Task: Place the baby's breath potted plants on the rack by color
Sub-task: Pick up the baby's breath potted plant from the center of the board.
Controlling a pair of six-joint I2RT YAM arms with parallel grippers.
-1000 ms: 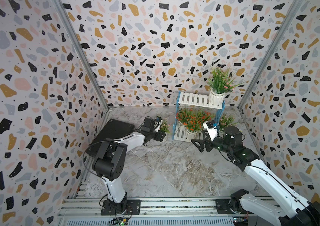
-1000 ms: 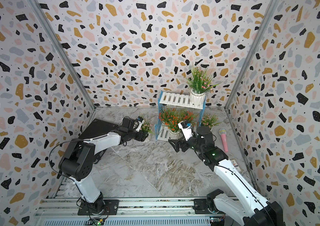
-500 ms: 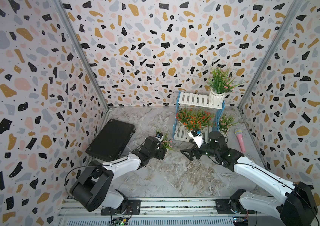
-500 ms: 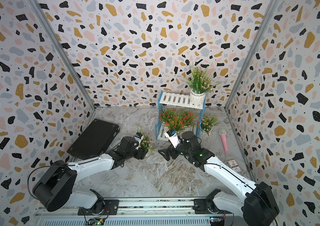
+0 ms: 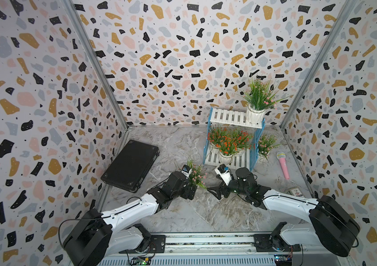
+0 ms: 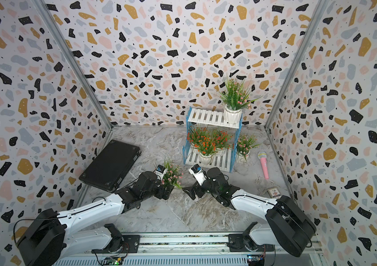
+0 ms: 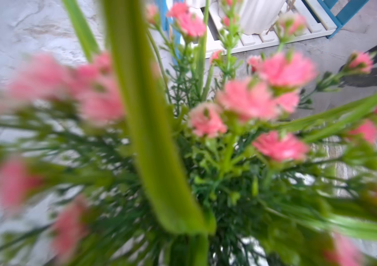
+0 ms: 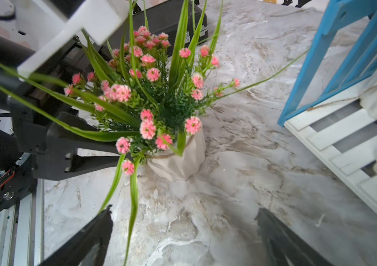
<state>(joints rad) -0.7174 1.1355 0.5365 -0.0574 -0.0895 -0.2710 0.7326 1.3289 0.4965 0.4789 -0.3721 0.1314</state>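
The left gripper (image 5: 191,193) jaws have parted off the pink plant (image 5: 196,176); right gripper (image 5: 214,193) jaws stay apart.

Pink-flowered plant (image 8: 155,110) stands upright; near the rack (image 5: 229,117).

The marbled tabletop (image 5: 182,142) carries the rack (image 5: 229,117), a black case (image 5: 132,168), a pink microphone (image 5: 283,164), a small box (image 5: 295,191) and 2 pink-flowered pots: the middle plant (image 5: 196,177) and the rack-side plant (image 5: 265,144).
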